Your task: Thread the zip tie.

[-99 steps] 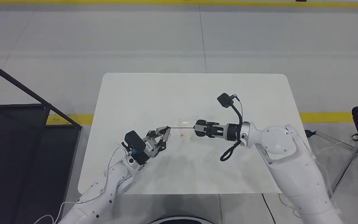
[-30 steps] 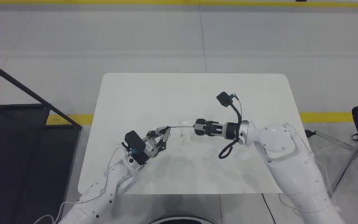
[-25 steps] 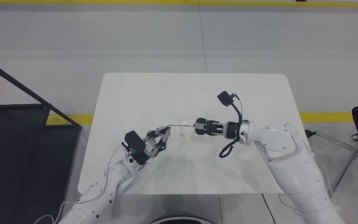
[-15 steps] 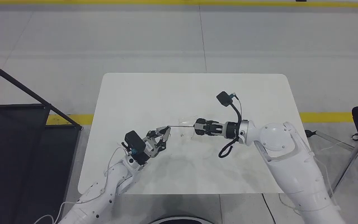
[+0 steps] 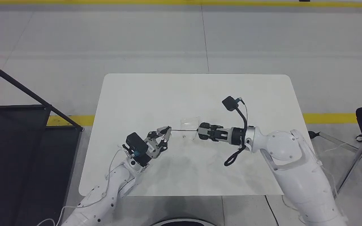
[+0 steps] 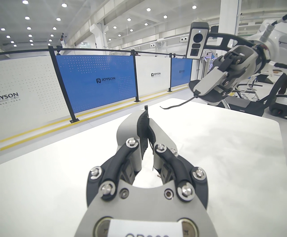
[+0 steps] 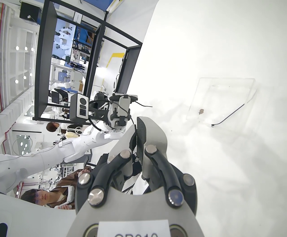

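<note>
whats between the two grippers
The black zip tie: in the top view it runs as a thin line from the right gripper toward the left gripper, above the white table.

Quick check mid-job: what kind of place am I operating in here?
Probably an industrial robot-testing hall: blue fence panels, a yellow floor line past the white table, and rows of high ceiling lights.
</note>
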### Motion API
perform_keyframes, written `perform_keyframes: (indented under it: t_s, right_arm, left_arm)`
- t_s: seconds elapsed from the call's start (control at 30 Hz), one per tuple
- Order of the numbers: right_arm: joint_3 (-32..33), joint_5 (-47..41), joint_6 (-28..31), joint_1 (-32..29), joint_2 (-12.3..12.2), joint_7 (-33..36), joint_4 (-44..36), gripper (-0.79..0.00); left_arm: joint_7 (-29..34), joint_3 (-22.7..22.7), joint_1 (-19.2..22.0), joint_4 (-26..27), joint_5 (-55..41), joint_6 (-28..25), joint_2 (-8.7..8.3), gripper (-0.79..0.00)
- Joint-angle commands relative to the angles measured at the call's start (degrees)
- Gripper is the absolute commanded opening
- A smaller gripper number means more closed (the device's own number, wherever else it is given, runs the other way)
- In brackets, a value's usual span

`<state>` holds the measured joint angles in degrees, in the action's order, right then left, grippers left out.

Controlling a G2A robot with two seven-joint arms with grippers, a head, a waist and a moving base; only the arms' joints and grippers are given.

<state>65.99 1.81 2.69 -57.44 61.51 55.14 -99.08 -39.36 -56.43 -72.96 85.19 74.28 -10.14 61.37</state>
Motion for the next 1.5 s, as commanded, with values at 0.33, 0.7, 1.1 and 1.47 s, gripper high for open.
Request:
perform_keyframes:
  t_s: [0.33, 0.7, 1.1, 1.47]
  right_arm:
    - [-0.69, 1.61, -3.65, -1.0, 0.01, -2.47, -1.88, -0.785]
    - [4.61, -0.78, 0.87, -6.65, -1.52, 4.39, -6.51, -0.785]
    - [7.07, -0.07, -1.96, -9.2, -2.29, 7.01, -10.43, -0.785]
    - [4.38, 5.08, -15.8, -14.55, -1.64, -8.1, -18.38, -0.785]
  left_arm:
    - [0.5, -0.61, -0.31, -0.01, 1.65, -1.11, 0.74, -0.785]
    - [0.24, -2.59, 0.84, -1.8, -0.04, -13.62, 0.59, -0.785]
    - [0.62, -3.48, 1.5, -2.76, -1.58, -18.51, 0.68, -0.785]
    - [0.62, -3.48, 1.5, -2.76, -1.58, -18.51, 0.68, -0.785]
